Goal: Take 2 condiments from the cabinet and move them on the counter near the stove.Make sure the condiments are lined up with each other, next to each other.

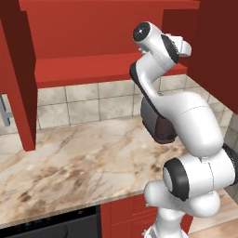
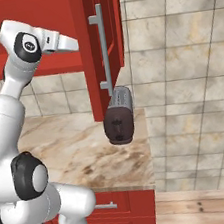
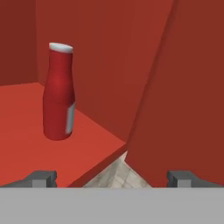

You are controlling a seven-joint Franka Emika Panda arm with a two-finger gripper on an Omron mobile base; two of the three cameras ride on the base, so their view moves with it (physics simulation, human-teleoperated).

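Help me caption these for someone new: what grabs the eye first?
The white arm reaching up into the open red cabinet above the marble counter. In the hand view, a red bottle stands upright on the cabinet shelf, ahead and left of the open gripper. A dark toaster sits on the counter by the wall.

I see an arm [image 1: 193, 123] built of smooth, rounded white shells, with dark grey to black bands at each joint [image 1: 177, 179]. The round cap [image 2: 28, 44] at the wrist is black with a small pale mark at its centre. The two finger tips [image 3: 40, 178] are small, blocky and dark grey.
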